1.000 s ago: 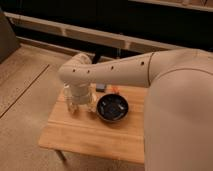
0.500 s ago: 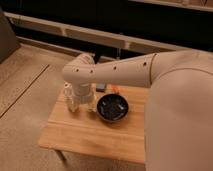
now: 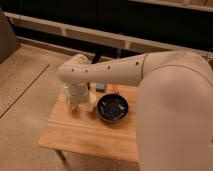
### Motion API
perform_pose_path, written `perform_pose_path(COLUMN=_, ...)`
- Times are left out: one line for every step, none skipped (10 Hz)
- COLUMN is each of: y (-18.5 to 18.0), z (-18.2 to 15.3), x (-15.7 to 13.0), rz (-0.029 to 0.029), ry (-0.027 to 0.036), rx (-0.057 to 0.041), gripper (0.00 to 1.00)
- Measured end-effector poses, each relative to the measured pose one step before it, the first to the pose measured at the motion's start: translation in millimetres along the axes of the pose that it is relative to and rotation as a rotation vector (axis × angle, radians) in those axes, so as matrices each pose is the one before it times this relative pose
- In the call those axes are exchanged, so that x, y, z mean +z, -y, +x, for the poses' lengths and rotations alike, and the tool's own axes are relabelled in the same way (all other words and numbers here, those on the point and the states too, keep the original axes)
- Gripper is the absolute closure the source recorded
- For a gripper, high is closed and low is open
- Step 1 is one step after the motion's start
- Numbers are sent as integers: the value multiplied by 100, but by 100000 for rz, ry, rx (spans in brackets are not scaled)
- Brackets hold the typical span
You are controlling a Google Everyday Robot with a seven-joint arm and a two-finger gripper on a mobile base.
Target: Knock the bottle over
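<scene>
Camera view: the single arm (image 3: pixel 115 72) comes across from the bowl side and bends down at the wrist over the table (image 3: pixel 85 137). The claw (image 3: pixel 80 103) hangs high near the table's back corner, tips well clear of the wood.

The bottle (image 3: pixel 67 94) stands upright, long axis vertical, just beside the claw on the side away from the bowl (image 3: pixel 112 107). The wrist covers part of it, so I cannot tell whether it touches the claw or stands barely apart. The bowl sits near the claw on the opposite side, which puts the claw between bottle and bowl. There is only one arm, so no question of which is nearer.

The claw's fingers are spread wide and nothing shows between them. It looks open and is not gripping the bottle as far as can be seen.

My read is that the bottle is not yet knocked over and the claw is lined up for a sideways shove. The push should go away from the bowl and land high on the bottle, so it tips rather than slides. The bottle is close to the table's edge on that side, so it could roll off once down.

A small blue thing (image 3: pixel 101 87) and an orange bit (image 3: pixel 116 90) lie beyond the bowl, off the claw's bowl side and out of the likely push path
</scene>
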Motion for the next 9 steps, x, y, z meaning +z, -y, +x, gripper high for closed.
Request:
perform_pose_path(y=442, z=-642, x=-216, rz=3261, ry=805, rx=-1450, gripper=35)
perform_pose_path(y=535, z=-1063, x=-337, rz=3604, ry=1673, rx=-610, gripper=35)
perform_pose_path(y=528, z=-1082, x=-230, rz=2983, ry=1751, rx=-142, gripper=37)
perform_pose_path(y=53, z=-746, x=-162, rz=488, ry=1473, rx=41, gripper=43)
perform_pose_path(y=-230, z=-1064, x=-282, rz=-1567, ry=2711, rx=617, gripper=53)
perform_pose_path(y=-411, z=-721, x=-401, rz=-3365, ry=2635, rx=1856, gripper=62)
perform_pose_path(y=-1348, z=-282, x=-1161, rz=-8249, ry=3798, rx=5986, gripper=75)
perform_pose_path(y=-1477, z=652, x=-1084, rz=-8627, ry=2427, rx=6679, gripper=86)
perform_pose_path(y=-596, z=764, x=-444, rz=-4566, ry=521, rx=4223, gripper=91)
